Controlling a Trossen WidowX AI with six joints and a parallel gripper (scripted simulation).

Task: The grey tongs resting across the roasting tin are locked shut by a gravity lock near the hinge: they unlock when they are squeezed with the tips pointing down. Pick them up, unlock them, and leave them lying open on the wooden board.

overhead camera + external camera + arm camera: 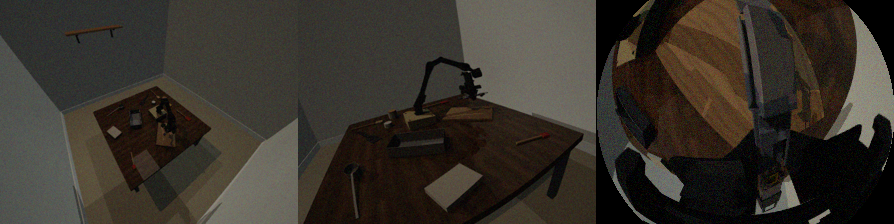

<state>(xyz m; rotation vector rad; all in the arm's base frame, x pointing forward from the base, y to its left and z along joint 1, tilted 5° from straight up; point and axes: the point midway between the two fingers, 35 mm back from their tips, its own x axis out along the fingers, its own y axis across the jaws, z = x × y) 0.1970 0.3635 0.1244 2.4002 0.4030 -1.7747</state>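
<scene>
My gripper [472, 97] [765, 131] is shut on the grey tongs [483, 94] [771, 60] and holds them above the wooden board [165, 142] [483, 116] [703, 75]. In the exterior view the tongs stick out on both sides of the fingers, roughly level, clear of the board. In the wrist view their long arms run up the picture, close together, with the small yellow-marked end at the bottom. Whether the lock is engaged cannot be told. In the top view gripper and tongs are too dark to make out. The roasting tin [136, 126] [416, 152] has no tongs across it.
The arm's pale base block [154, 112] [420, 123] stands between tin and board. A white slab [114, 132] [454, 185], a ladle [351, 168], a red-headed spatula [544, 135] and a small white pot [388, 124] lie around the table.
</scene>
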